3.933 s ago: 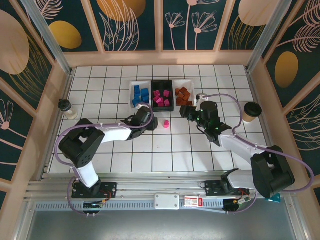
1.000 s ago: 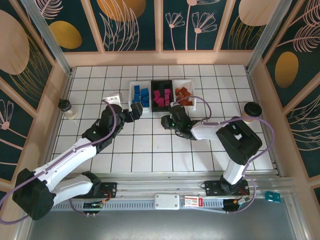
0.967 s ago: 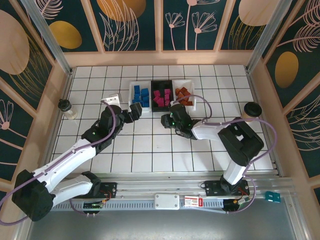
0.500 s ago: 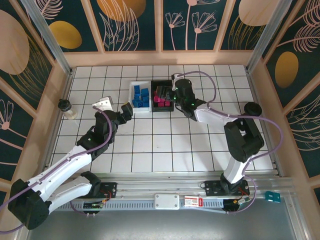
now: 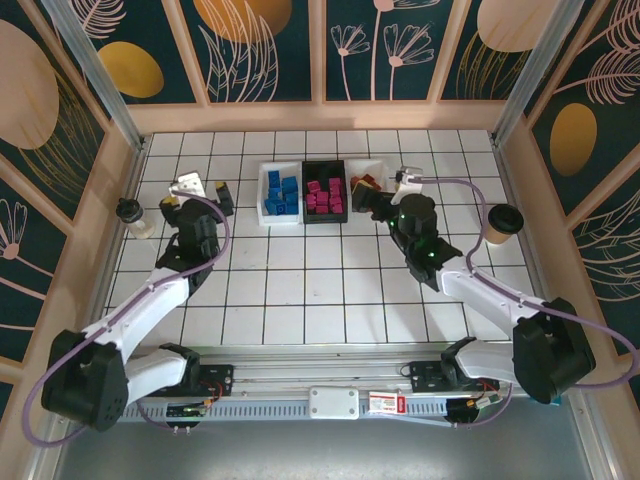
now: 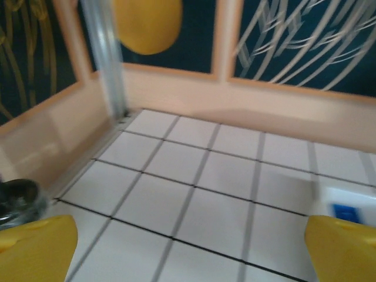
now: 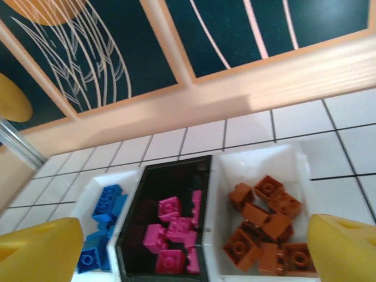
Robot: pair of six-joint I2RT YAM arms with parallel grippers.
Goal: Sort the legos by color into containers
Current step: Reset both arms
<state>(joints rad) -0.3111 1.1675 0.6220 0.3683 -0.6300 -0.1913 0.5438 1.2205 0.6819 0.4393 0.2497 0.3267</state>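
The white tiled surface [image 5: 300, 290] lies inside a booth of pale wooden framing and dark teal panels painted with golden leaves. At the back centre the three containers stand in a row, side by side. The left white container [image 5: 264, 195] holds the blue legos [image 5: 282, 192]. The black container [image 5: 324, 219] holds the magenta legos [image 5: 324, 195], and the right white container [image 5: 372, 165] holds the orange-brown legos [image 5: 365, 185]. Every brick I can make out lies inside a container with its own colour. The right wrist view looks down into all three and shows no colours mixed.

The right gripper [image 5: 383, 193] hovers over the right white container and covers part of it in the top view. Its yellow fingertips sit at the two bottom corners of its wrist view, jaws spread wide with nothing between them. The left gripper [image 5: 200, 195] is well apart from the containers, near a small bottle [image 5: 133, 215] by the left wall. Its jaws are likewise wide and empty, aimed at bare tiles and the back-left corner. A paper cup [image 5: 503, 222] with a dark lid stands off to the right and plays no part in the job.

By the look of it the sorting is at its end, with the right arm well above the place for a final drop. That arm is already high enough that the fingers do not clip the container rim. Both arms should then draw back. Tiles hidden under the arms deserve a check for a stray brick.
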